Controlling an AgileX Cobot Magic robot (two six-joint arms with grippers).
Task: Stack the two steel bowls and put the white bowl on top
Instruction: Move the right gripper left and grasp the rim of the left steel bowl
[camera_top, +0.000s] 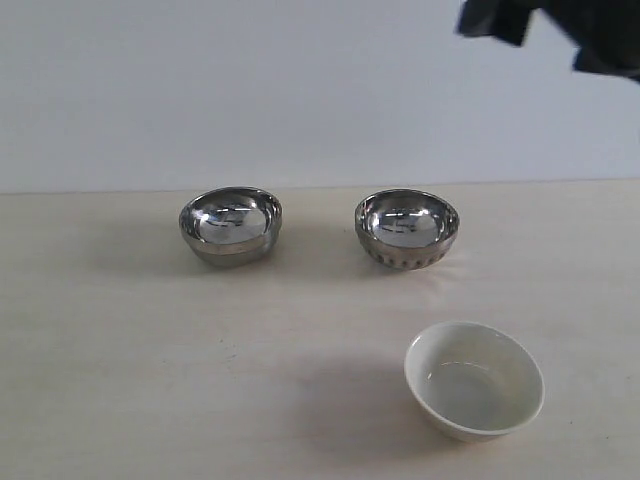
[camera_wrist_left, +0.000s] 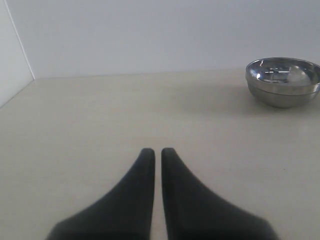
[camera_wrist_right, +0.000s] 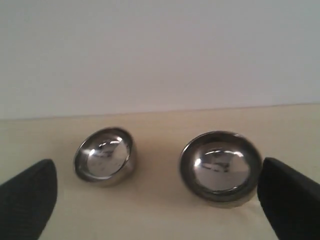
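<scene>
Left pincer (camera_wrist_left: 157, 150) is closed, tips nearly touching, empty; right pincer (camera_wrist_right: 157, 165) is spread wide, empty; smooth steel bowl (camera_top: 231, 226) sits centre-left of the exterior view; ribbed steel bowl (camera_top: 407, 228) centre-right, apart; white bowl (camera_top: 474, 380) lower right.

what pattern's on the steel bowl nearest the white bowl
Vertical ribs round the lower outside of that steel bowl; clearest in exterior view.
</scene>
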